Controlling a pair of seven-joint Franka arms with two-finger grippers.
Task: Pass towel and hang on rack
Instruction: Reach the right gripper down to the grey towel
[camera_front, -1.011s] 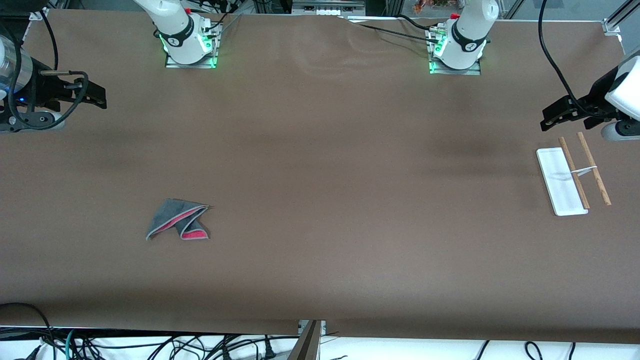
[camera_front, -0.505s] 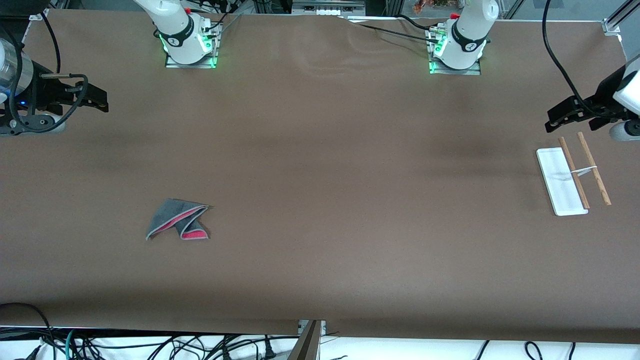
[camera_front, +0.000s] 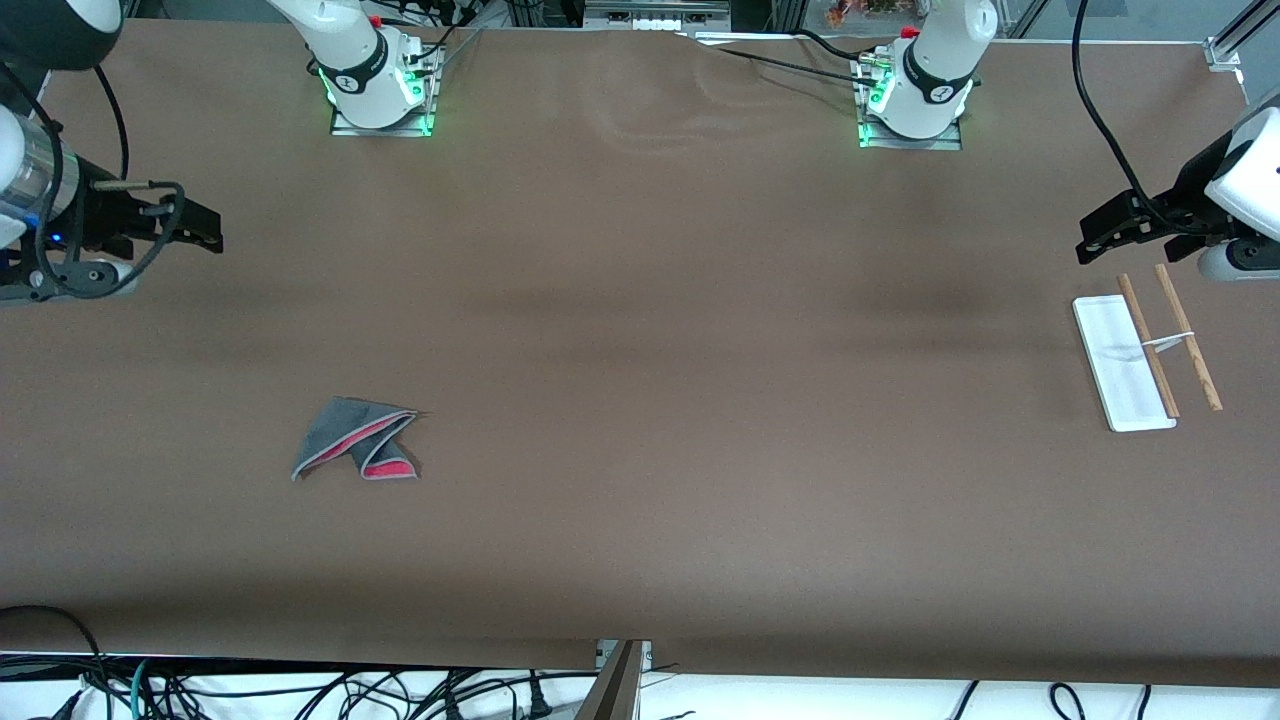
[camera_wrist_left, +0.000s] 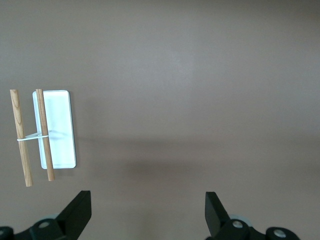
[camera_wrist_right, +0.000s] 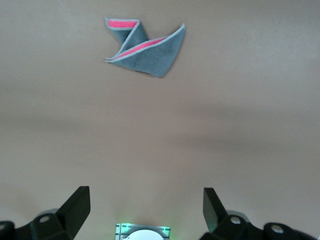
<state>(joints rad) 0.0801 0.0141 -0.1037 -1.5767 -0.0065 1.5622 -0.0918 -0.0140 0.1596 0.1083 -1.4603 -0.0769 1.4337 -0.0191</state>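
Since a moment ago my right hand (camera_front: 195, 230) has drifted lower in the front view, over bare table (camera_front: 640, 330) at the right arm's end, and my left hand (camera_front: 1100, 232) has stayed almost in place above the rack's farther tip; neither towel nor rack has shifted. Both hands are spread wide with nothing between the fingers (camera_wrist_left: 80, 212), as the wrist views show by the dark finger pairs standing well apart (camera_wrist_right: 77, 205). The towel (camera_front: 356, 452) lies flat on the table toward the right arm's end, nearer the front camera than my right hand: soft grey cloth folded into an angular, winged shape, with pink-red strips showing along the turned-over light stitched edge (camera_wrist_right: 145, 47). The rack (camera_front: 1145, 345) sits at the left arm's end, a smooth flat white rectangular base with two thin wooden rods (camera_wrist_left: 32, 137) joined by a white crosspiece. How the rods stand off the base I can't quite judge from above. Both my wrists are cut off at the front view's edges.
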